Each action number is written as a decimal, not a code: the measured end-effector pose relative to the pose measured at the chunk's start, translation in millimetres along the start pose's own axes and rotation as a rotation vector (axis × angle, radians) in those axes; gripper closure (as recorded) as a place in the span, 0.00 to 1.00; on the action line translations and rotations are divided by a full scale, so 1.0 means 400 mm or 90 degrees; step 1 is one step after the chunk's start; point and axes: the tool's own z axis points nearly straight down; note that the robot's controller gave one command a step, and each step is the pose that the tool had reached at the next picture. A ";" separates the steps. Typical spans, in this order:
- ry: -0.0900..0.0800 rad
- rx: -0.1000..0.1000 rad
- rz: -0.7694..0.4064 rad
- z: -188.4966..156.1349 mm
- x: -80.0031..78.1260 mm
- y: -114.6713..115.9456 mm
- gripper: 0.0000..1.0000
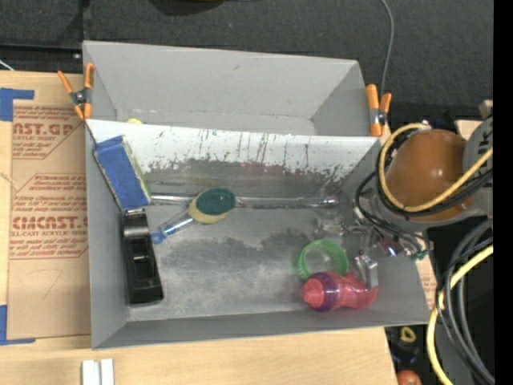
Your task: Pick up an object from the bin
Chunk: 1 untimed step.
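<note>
Grey bin (240, 87), gripper (367, 261) down by the right wall. Wide or narrow? Can't tell. Blue block (120, 172) leaning at the left, black tape dispenser (141, 257) just below. Dish brush (210, 204) mid-bin. Pink bottle (337, 292) lying right by the gripper in the near-right corner, green ring (322, 257) just beside.

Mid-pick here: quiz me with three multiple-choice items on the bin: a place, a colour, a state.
1. Where is the black tape dispenser? A left wall; B right corner; C in the middle.
2. Colour of the bottle nearest the claw? A yellow; B pink; C white.
3. That bottle is? A upright; B on its side; C lifted out.
Answers: A, it sits along the left wall; B, its body is pink; B, it lies lengthwise on the floor.
</note>
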 end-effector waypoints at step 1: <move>0.023 -0.006 0.255 0.062 -0.116 -0.030 1.00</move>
